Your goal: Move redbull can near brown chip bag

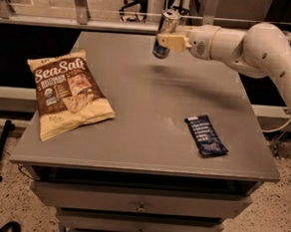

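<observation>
Camera view: the gripper [164, 40] clasps the slim, tilted metal redbull can [168, 21], well right of the flat, crinkly brown chip bag [67, 95], above a smooth grey table [145, 118]; the floor [277, 227] is speckled.

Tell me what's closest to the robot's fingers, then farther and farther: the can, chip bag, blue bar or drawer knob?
The gripper hangs over the table's far side.
1. redbull can, held in its fingers.
2-3. brown chip bag, left, and blue bar wrapper, front right: too close to call.
4. drawer knob, below the front edge.

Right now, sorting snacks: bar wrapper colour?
Bar wrapper: dark blue, camera view. Gripper holds redbull can aloft at rear.
</observation>
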Robot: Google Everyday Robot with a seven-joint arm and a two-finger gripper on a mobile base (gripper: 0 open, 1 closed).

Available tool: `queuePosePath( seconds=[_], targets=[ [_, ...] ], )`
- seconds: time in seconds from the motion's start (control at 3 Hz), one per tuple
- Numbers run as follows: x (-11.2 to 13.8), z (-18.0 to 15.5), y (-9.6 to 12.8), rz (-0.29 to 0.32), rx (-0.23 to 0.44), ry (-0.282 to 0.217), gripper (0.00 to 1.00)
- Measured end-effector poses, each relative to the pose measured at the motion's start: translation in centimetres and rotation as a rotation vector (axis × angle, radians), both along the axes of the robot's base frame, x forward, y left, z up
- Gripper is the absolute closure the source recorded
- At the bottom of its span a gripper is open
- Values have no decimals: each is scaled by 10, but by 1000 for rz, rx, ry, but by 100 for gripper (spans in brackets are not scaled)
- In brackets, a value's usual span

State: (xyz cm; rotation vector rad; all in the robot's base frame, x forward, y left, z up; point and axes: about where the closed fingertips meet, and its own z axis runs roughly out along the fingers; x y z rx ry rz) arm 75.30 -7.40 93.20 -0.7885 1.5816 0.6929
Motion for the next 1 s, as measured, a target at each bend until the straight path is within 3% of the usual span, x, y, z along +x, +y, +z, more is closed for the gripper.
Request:
queuePosePath(
  seconds=[0.33, 0.67, 1.0],
  targets=[
    [0, 0, 0, 0, 0, 0, 100],
    [-11, -3, 23, 67, -15, -4, 100],
    [-50, -4, 62, 186, -82, -44, 100]
  ],
)
